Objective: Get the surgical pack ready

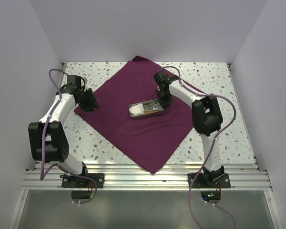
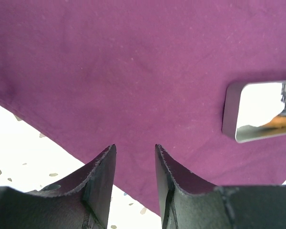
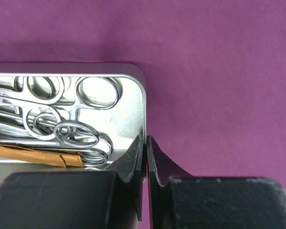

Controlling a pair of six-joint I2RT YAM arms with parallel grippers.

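Listing what lies under my two arms.

Large square maroon-purple cloth [image 1: 148, 138]: spread flat on the white speckled table [image 1: 219, 81], turned so that its corners point near, far, left and right.

Small rectangular metal tray [image 3: 133, 83]: set on the cloth near its middle.

Steel ring-handled scissors and forceps [image 3: 71, 112]: lying inside the tray, finger rings towards the end where my right gripper is.

White gauze squares [image 1: 136, 109]: at the tray's left end as the overhead camera shows it.

Thin orange strip [image 3: 33, 153]: in the tray, against the instrument handles.

Right gripper [image 3: 146, 148]: at the tray's right end, jaws closed to a sliver with the tray's end wall pinched between them, one finger inside the tray and the other outside over the cloth.

Left gripper [image 2: 133, 152]: at the cloth's left corner, jaws parted by a moderate gap and holding nothing; purple fabric shows between the fingers [image 2: 102, 171], close to the cloth's edge. The tips do not touch the fabric.
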